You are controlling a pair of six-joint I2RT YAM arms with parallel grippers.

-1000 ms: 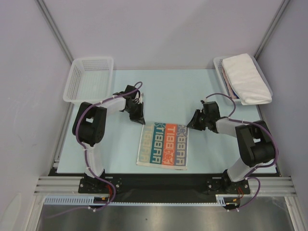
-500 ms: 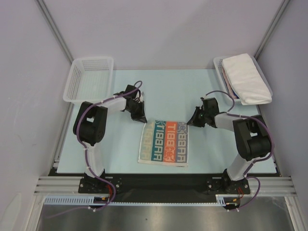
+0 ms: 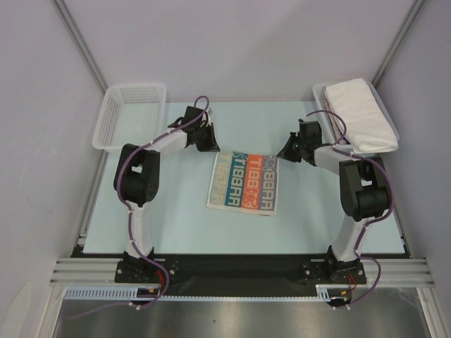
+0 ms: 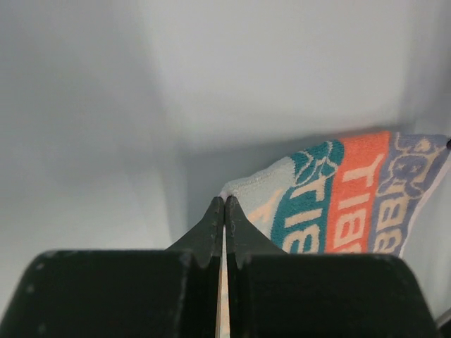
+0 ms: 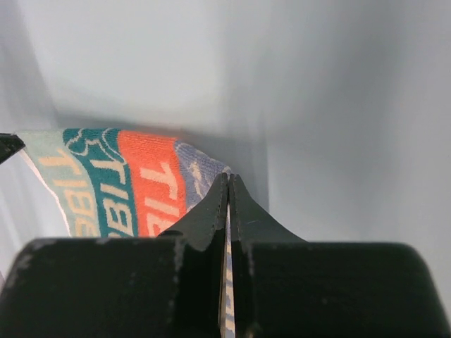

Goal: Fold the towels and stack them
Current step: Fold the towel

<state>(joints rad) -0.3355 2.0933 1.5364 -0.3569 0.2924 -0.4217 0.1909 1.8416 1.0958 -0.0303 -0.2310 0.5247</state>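
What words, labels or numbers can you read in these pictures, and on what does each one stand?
"RABBIT": on the towel, repeated along its coloured stripes, seen turned round from the top view and cut off in both wrist views.
No other text shows.

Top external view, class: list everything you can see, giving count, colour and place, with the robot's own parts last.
lettered towel: one, cream with teal, orange and grey-blue stripes, mid-table
white towel: one, white, folded, lying in the right basket
left basket: one, white mesh, far-left corner of the table
right basket: one, white mesh, far-right corner
table: one, pale blue, under everything
left gripper: one, black, shut on the lettered towel's far-left corner
right gripper: one, black, shut on its far-right corner
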